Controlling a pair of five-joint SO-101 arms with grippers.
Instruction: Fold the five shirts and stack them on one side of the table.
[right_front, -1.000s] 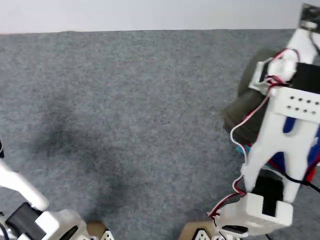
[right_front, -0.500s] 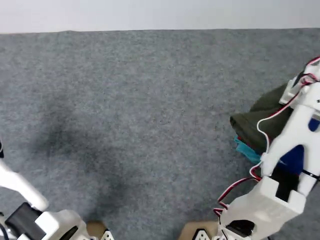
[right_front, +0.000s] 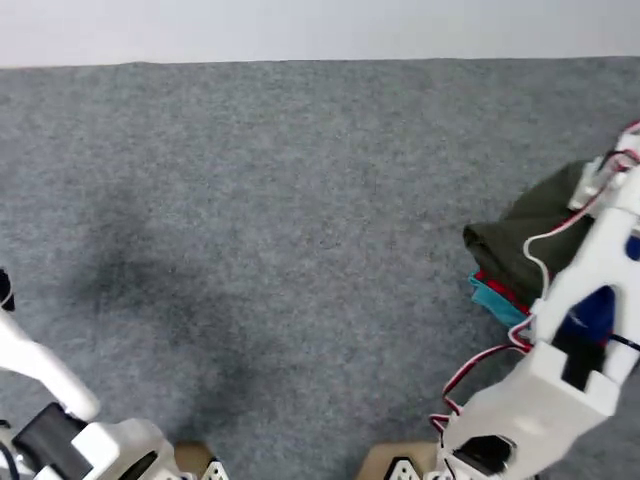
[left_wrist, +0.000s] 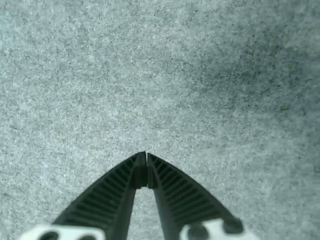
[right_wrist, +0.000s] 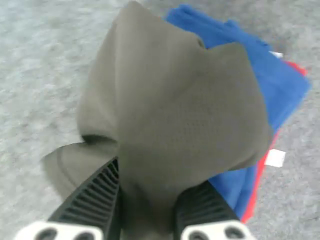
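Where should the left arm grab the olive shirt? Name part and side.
On the olive shirt, probably the loose corner facing the bare table, approached from that side: the right gripper pinches its bunched middle, and the blue shirt lies under the rest.

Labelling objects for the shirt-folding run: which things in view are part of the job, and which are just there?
Job:
- olive shirt, pinched by the right gripper
- blue shirt, red shirt and teal shirt, piled under it
- left gripper, shut over bare mat

Just there:
- grey mat
- white strip beyond the mat's far edge
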